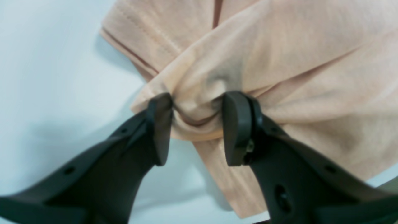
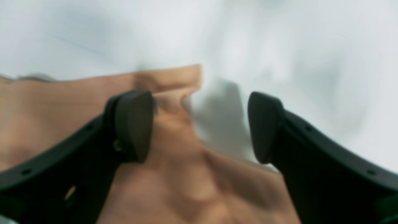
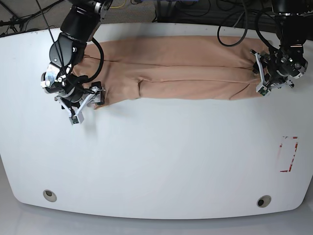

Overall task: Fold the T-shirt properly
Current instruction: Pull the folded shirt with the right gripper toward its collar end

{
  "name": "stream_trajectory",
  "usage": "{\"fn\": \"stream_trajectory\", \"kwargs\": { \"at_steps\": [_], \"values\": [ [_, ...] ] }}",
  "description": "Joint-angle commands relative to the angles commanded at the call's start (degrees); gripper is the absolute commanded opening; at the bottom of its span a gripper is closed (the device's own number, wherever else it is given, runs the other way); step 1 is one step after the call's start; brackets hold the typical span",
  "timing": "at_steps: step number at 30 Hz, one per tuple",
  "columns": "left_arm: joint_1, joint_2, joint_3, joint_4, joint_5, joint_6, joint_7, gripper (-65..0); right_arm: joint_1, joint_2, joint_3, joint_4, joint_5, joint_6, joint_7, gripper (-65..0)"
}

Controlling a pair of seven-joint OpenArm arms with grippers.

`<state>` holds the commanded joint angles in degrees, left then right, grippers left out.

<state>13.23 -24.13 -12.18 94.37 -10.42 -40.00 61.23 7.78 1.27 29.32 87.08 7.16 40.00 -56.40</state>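
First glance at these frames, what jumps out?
The T-shirt, a long peach band folded lengthwise, stretches across the far side of the white table. An arm sits at each end: the left gripper is pinched on a bunched fold of cloth, while the right gripper hangs open, one finger over the fabric's corner, gripping nothing. A small red-marked patch lies near the table's edge in the base view.
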Motion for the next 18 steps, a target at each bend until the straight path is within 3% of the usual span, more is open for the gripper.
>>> {"fn": "stream_trajectory", "kwargs": {
  "at_steps": [6, 12, 14, 18],
  "values": [
    [0.0, 0.0, 0.0, 0.0, 0.0, 0.0, 0.0, -40.6, 0.0, -2.2, -0.09, -0.18, -0.26, 0.0, 0.26, -20.5],
    [0.0, -0.09, 0.0, 0.0, 0.0, 0.0, 0.0, -40.6, 0.79, -2.11, -0.09, -1.23, -0.26, 0.0, 0.79, -20.8],
    [-0.09, -0.09, 0.0, 0.0, 0.0, 0.0, 0.0, -40.6, 0.88, -2.02, -0.09, -2.29, -0.26, 0.0, 0.79, -23.9],
    [-0.09, -0.09, 0.0, -0.09, 0.0, 0.0, 0.0, -40.6, 1.32, -1.14, -0.09, -3.87, -0.35, 0.0, 0.97, -40.0]
  ]
}}
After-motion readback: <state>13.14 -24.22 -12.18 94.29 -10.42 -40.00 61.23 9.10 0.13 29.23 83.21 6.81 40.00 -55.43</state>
